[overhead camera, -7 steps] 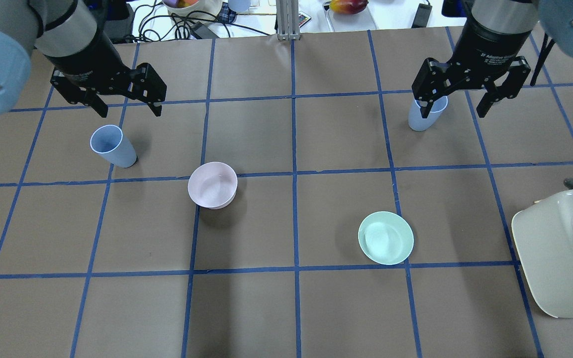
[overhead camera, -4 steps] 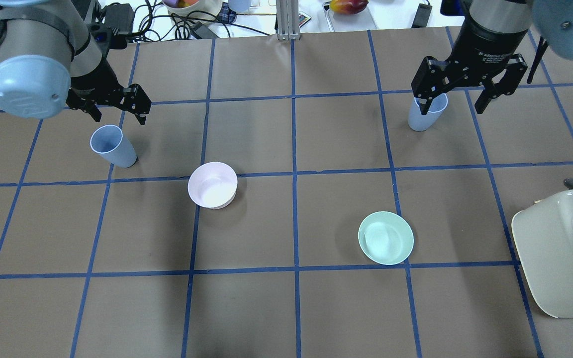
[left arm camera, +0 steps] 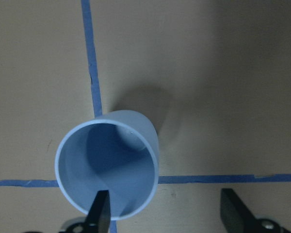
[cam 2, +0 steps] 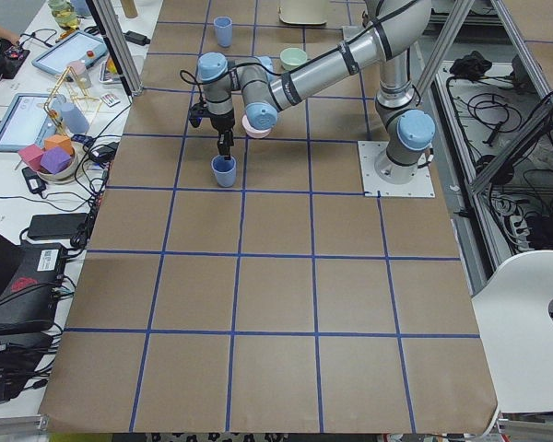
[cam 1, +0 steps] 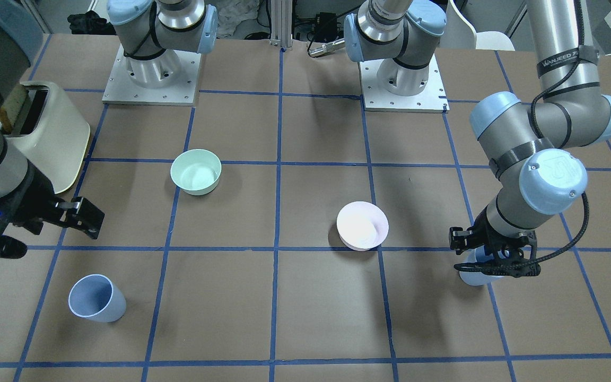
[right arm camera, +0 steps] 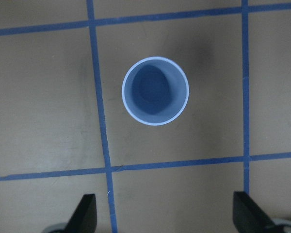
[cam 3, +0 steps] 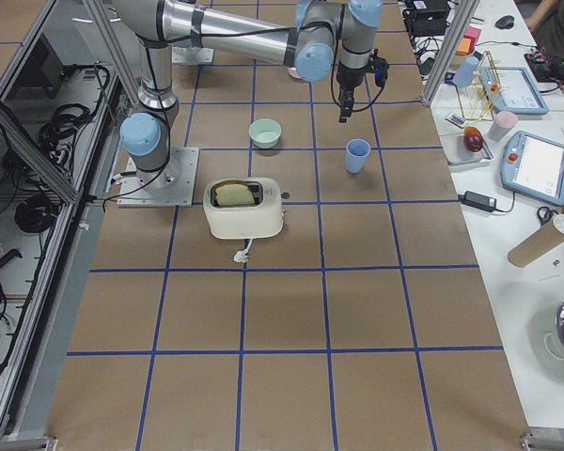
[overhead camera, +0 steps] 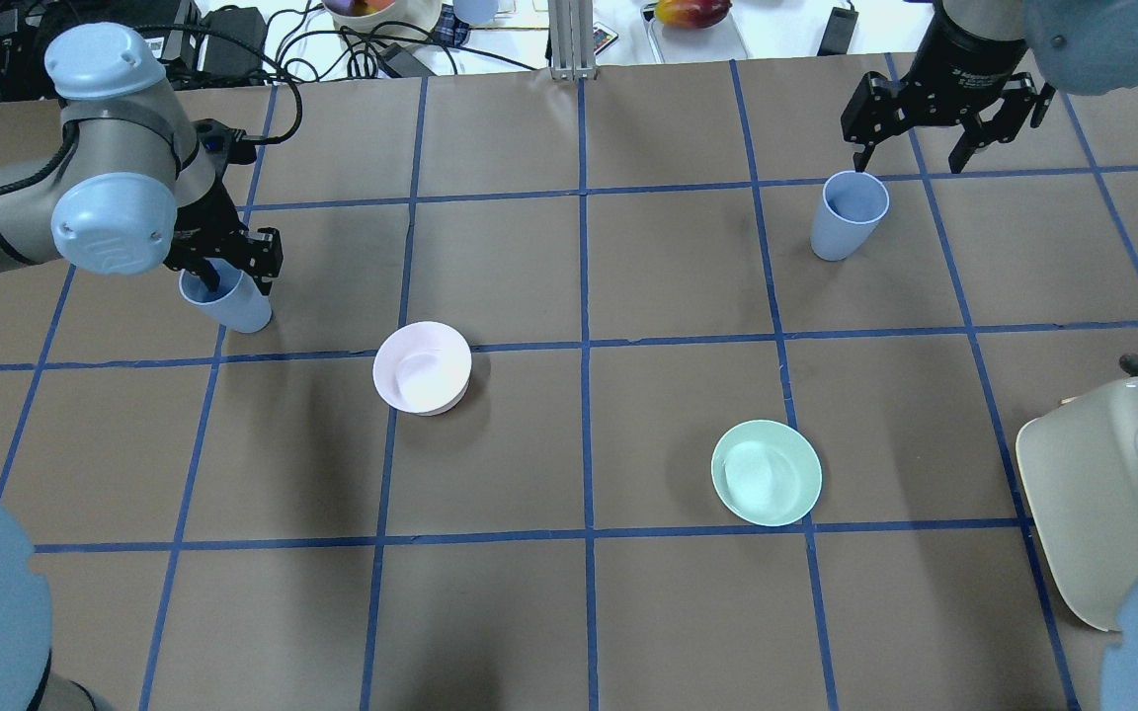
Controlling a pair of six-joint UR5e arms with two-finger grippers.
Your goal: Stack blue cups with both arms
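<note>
The left end effector (left arm camera: 163, 204) is open and low over the left cup (left arm camera: 106, 170). One finger (left arm camera: 99, 213) reaches inside the cup's mouth at the rim, and the other stands outside, clear of the wall. That cup stands on the tabletop (overhead camera: 529, 612) over a crossing of blue tape lines.

The right end effector (right arm camera: 164, 216) is also open, its fingers spread wide and holding nothing. It hangs high above the right cup (right arm camera: 155, 91), almost directly over it. This cup stands upright, mouth up, inside a grid square.

Between the two cups sit a pink bowl (overhead camera: 422, 367) and a green bowl (overhead camera: 766, 472). A toaster (overhead camera: 1102, 494) stands at the tabletop's right edge.
</note>
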